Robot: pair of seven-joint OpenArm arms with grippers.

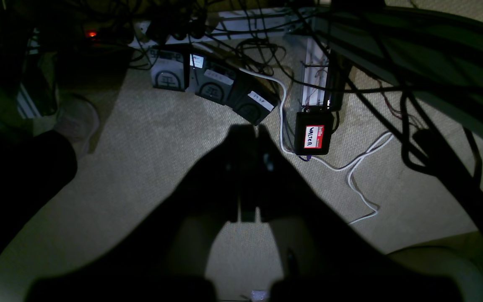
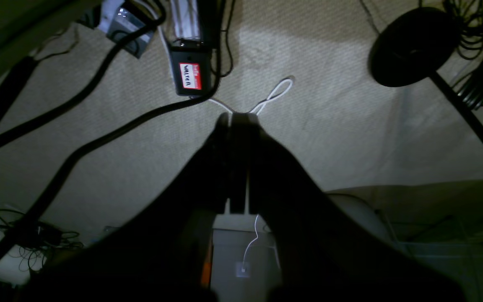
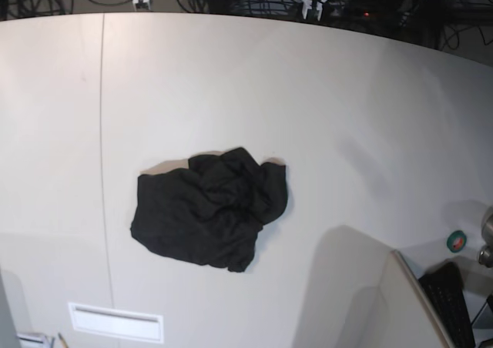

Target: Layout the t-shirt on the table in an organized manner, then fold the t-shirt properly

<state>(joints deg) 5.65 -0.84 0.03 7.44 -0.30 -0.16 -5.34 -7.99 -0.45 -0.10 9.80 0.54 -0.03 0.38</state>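
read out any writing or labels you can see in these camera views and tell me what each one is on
"hello" over handwritten "WALTER": red and white name sticker on the black box on the carpet, also in the right wrist view.
White label on the nearest black pedal: handwriting, too blurred to read.
White labels on the other two pedals: unreadable.
T-shirt and table: no text visible.

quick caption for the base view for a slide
Crumpled black soft fabric t-shirt lying in a heap on the large white smooth table, near its thin dark seam line; neither arm is over it.

Labelled black box [image 1: 313, 133], carpet [image 1: 162, 159], cables [image 2: 99, 138]
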